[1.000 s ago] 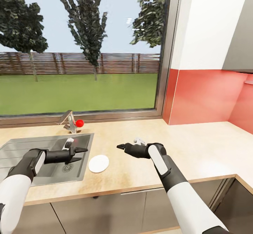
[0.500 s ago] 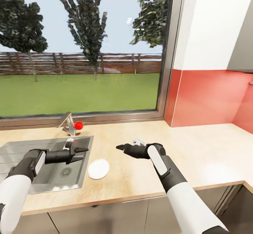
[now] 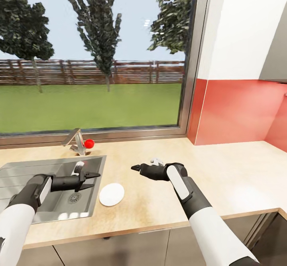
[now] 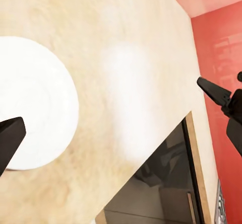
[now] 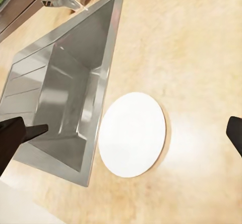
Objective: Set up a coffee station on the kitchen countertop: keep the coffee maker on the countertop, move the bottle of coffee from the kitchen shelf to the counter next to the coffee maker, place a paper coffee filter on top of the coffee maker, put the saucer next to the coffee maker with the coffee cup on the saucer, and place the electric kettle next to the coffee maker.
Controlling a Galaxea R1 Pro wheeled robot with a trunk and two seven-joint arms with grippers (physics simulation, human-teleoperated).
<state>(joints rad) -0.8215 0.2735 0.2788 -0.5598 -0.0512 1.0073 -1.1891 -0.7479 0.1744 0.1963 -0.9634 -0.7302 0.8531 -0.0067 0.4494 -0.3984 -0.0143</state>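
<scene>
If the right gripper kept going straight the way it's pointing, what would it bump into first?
Probably the left gripper, whose fingers face it over the sink. The right gripper points that way above the saucer; depth is unclear, so it might pass by.

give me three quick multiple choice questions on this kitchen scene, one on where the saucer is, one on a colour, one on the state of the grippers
1. Where is the saucer?
A. in the sink
B. on the countertop beside the sink
C. on the window sill

2. What colour is the tap knob?
A. red
B. blue
C. green

3. How is the left gripper?
A. shut on the saucer
B. shut on a cup
C. open, holding nothing

Answers:
1 B, it lies flat on the countertop by the sink rim.
2 A, a red ball sits on the tap.
3 C, its fingers are spread apart over the sink.
</scene>
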